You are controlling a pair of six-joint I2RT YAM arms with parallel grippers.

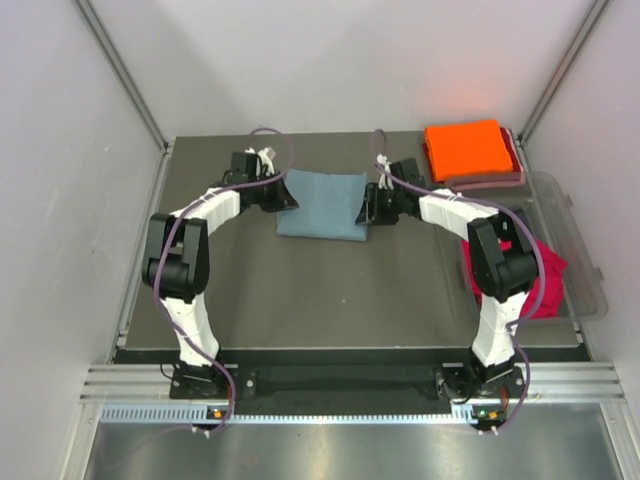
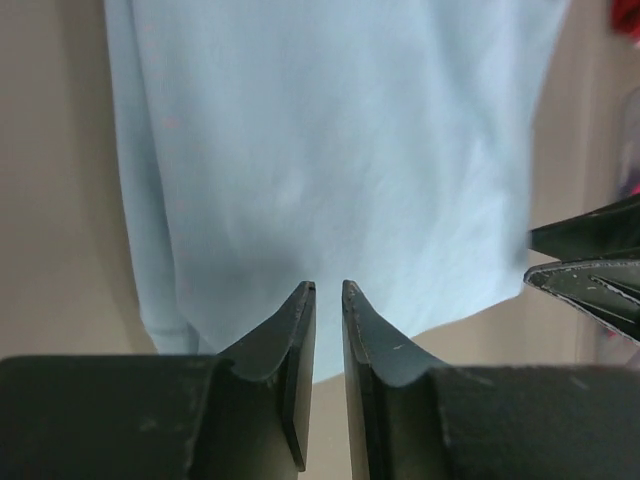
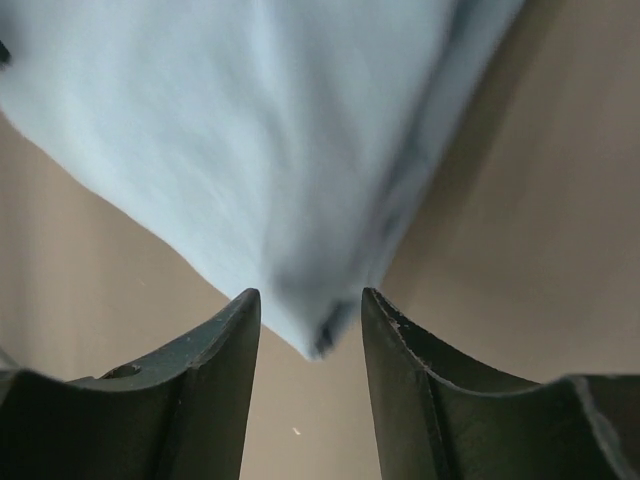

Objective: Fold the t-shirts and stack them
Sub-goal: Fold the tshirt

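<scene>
Fingers (image 2: 290, 330) of the left gripper (image 2: 328, 288) stand a mere slit apart on nothing, while the right gripper (image 3: 310, 295) gapes loosely about one corner of the dusty grey-blue cotton t-shirt (image 1: 322, 204), folded into a rectangle on the dark table (image 1: 330, 290) at upper centre of the frame. I'd say it wants carrying to the folded bright orange t-shirt (image 1: 465, 148) at upper right, so each side should pinch through every layer and lift level, lest the fold spill open. A crumpled crimson t-shirt (image 1: 548, 268) waits in the clear plastic tub (image 1: 580, 240) at far right.
</scene>
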